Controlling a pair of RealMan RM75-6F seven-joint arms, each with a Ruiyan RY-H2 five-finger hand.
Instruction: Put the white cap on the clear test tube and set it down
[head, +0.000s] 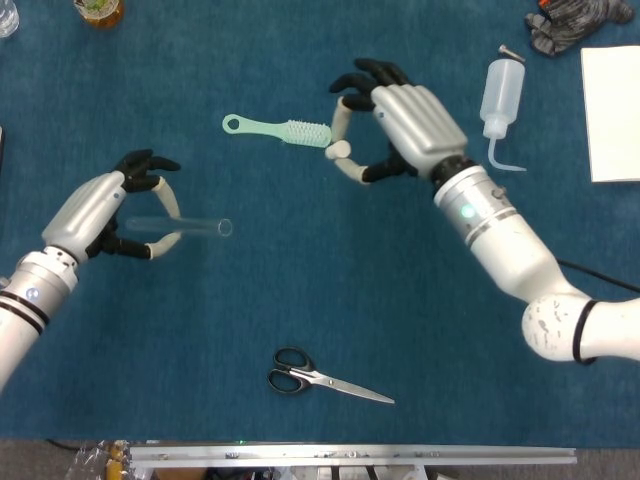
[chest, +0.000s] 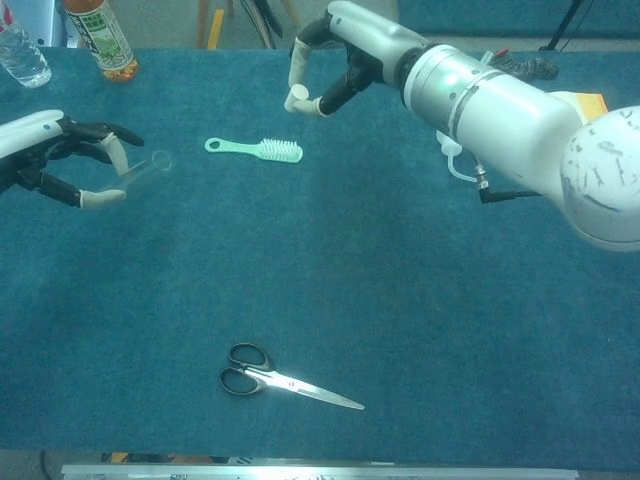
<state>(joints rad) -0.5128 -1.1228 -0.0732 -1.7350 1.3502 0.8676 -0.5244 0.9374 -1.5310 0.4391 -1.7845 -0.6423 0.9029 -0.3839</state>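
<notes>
Test tube: clear glass test tube (head: 180, 226) — your left hand (head: 105, 208) holds it tilted, mouth end raised, above the blue cloth, open mouth pointing toward the middle of the table.
Cap: small white cap (head: 339, 150) — pinched at the fingertips of your right hand (head: 405, 125), raised over the table just beside the bristle end of the mint-green plastic brush (head: 278, 130).
Left hand fingers: curled round the closed end of the tube; most of its length sticks out free.
Right hand fingers: thumb and a finger closed on the cap, the rest curved loosely and holding nothing.
Gap: cap and tube mouth are well apart.
Done: both pieces are picked up, one in each of your hands.
Left: bring the cap to the mouth, seat it, then set the tube down.
Bystanders: black-handled scissors (head: 325, 378) near the front edge; white squeeze bottle (head: 498, 98) at the far right.
</notes>
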